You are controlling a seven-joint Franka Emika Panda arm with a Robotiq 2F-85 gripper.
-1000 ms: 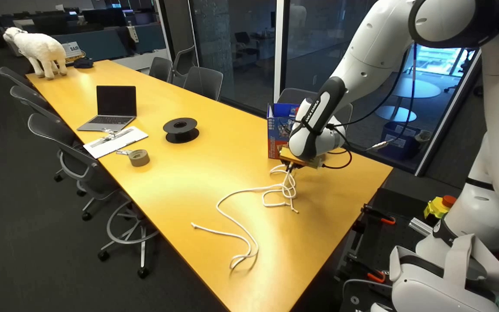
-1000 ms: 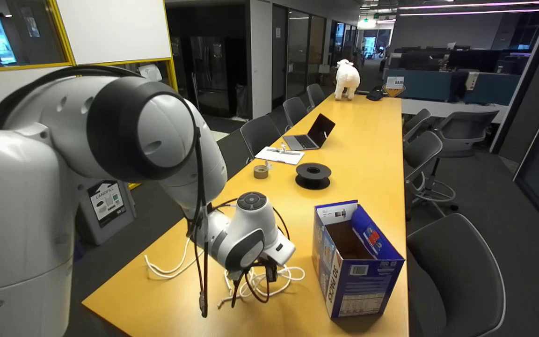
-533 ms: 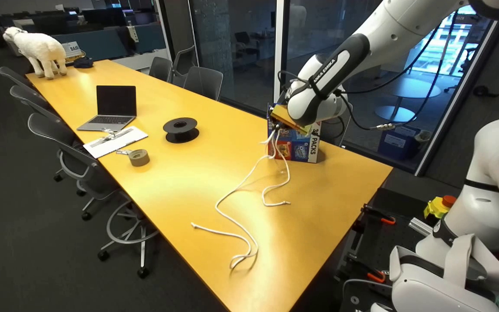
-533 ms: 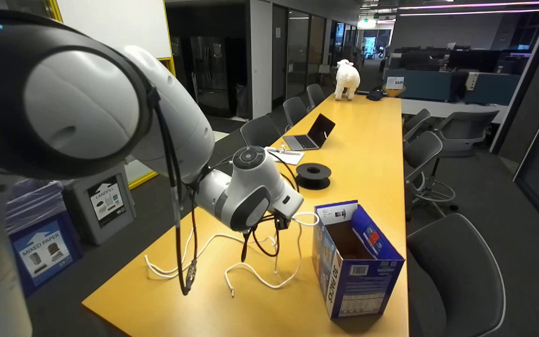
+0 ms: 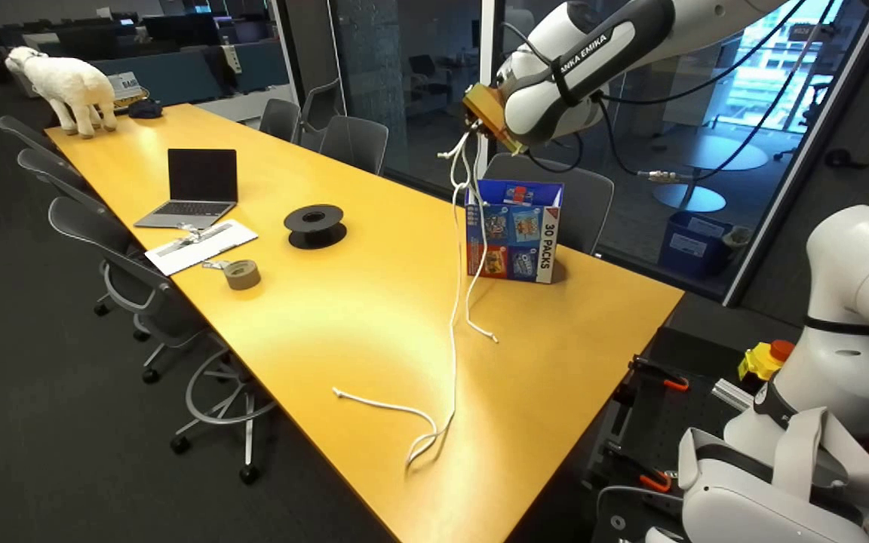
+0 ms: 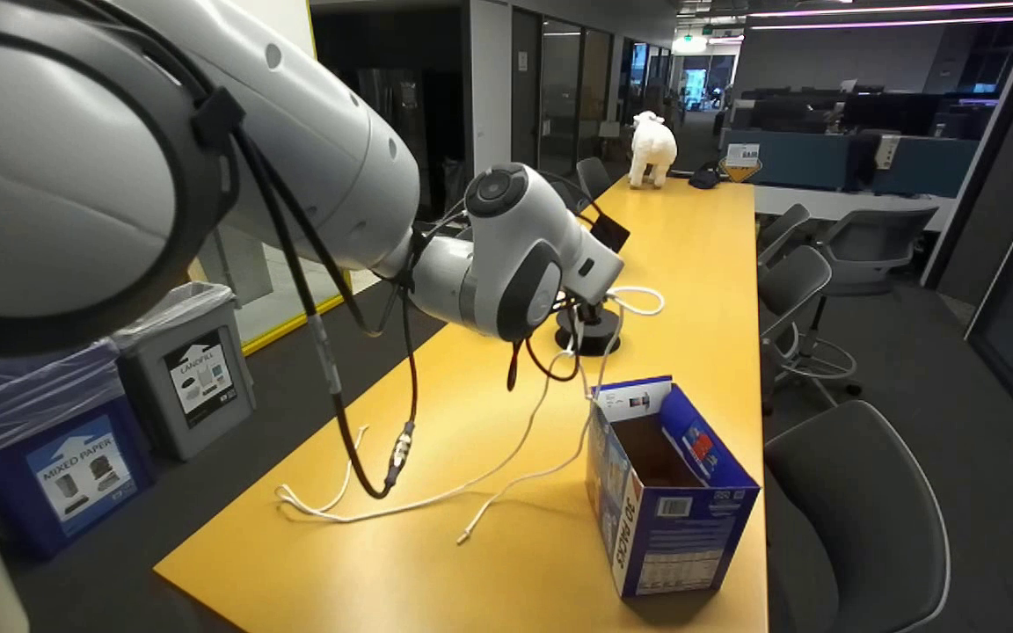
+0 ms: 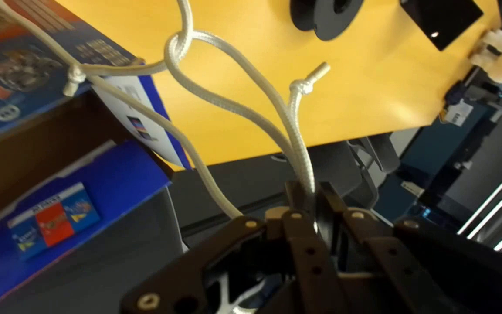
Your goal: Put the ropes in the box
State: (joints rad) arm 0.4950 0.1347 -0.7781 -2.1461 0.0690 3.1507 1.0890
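While the gripper (image 7: pixel 312 192) pinches the ropes (image 7: pixel 301 152), its jaws nearly closed, they hang near the box (image 6: pixel 682 545).
One trails partly across the table (image 5: pixel 555 369).

blk spool (image 5: pixel 315 228), open laptop (image 5: pixel 203 178), tape roll (image 5: pixel 243 276), wht sheep (image 5: pixel 72 84)

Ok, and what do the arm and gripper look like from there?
The arm is white and rounded with dark grey trim, and shows lettering reading "ANKA EMIKA". Black cables loop along it. A mustard-yellow plate sits at the wrist. The gripper looks black, with slim, flat links and pale round screw heads.
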